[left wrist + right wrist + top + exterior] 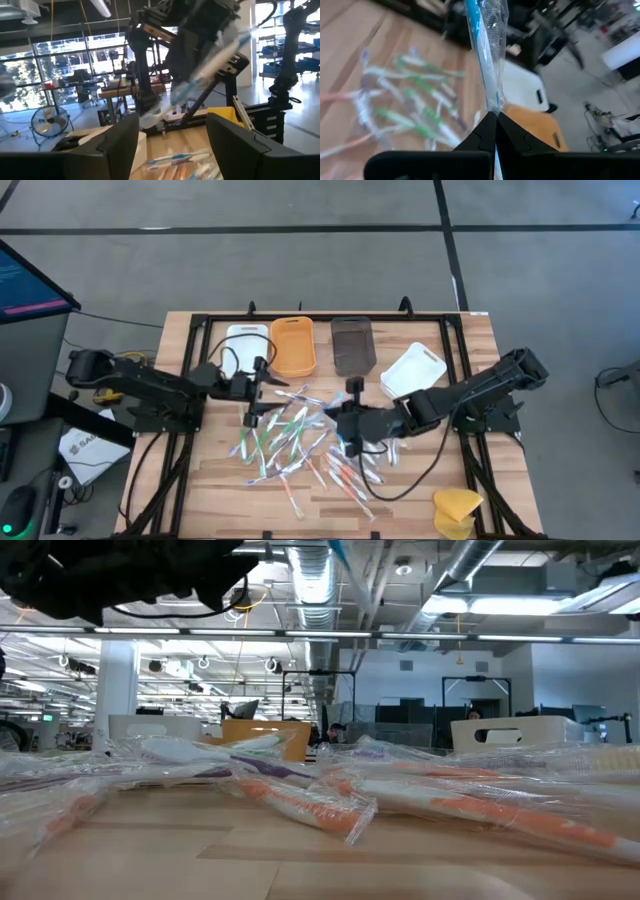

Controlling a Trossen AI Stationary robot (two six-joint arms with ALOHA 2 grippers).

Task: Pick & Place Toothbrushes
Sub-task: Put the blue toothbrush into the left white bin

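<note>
My black fingers [492, 131] pinch a blue toothbrush [481, 55] in clear wrap; green ones [415, 97] lie on pale wood [350, 55].

The left arm reaches in from the left side, and its left gripper [262, 385] is above the table with the fingers [120, 142] apart. The right arm comes from the right side, and its right gripper [350, 430] has the fingers pressed together, pinching a toothbrush [485, 60].
</note>
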